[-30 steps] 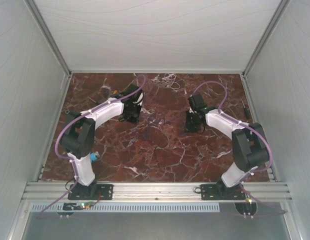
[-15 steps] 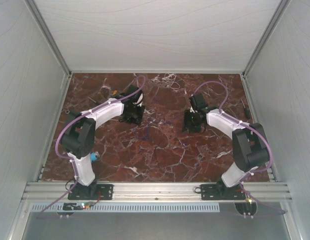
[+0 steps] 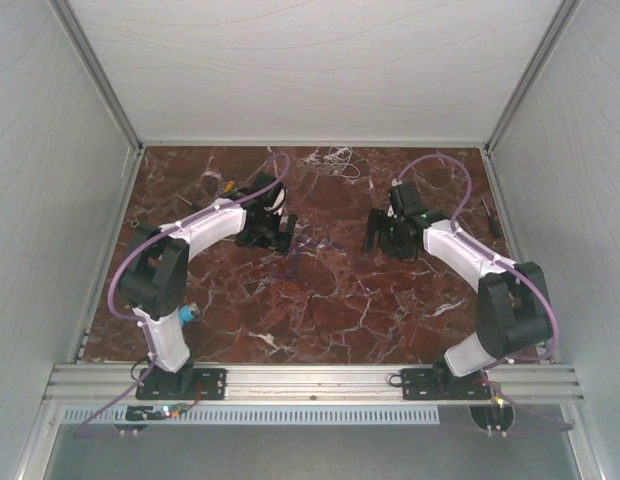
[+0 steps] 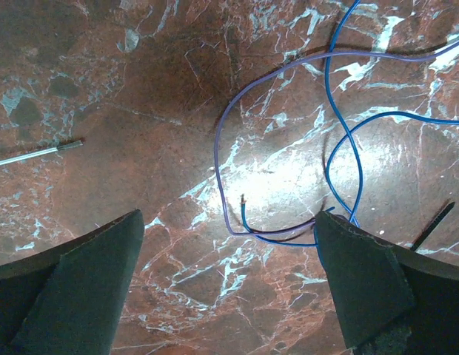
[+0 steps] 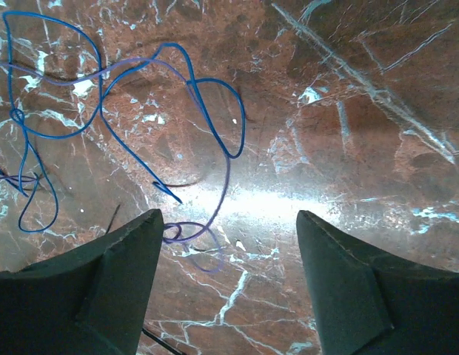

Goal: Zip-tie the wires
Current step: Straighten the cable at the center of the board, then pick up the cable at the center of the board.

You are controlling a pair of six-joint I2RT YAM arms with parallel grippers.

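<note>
Both arms have closed in, and the left hand (image 4: 229,217) and right hand (image 5: 229,214), spread and empty, hover over loose wires (image 4: 346,133), the tie (image 4: 434,224) unused beside the left hand.

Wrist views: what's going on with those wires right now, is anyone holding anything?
No. The left gripper and the right gripper both hang over the marble table with their fingers wide open and empty. The loose blue and purple wires lie tangled on the table between the two arms, untouched. A thin black strip, possibly the zip tie, lies beside them near the left gripper. Nothing is tied yet.
</note>
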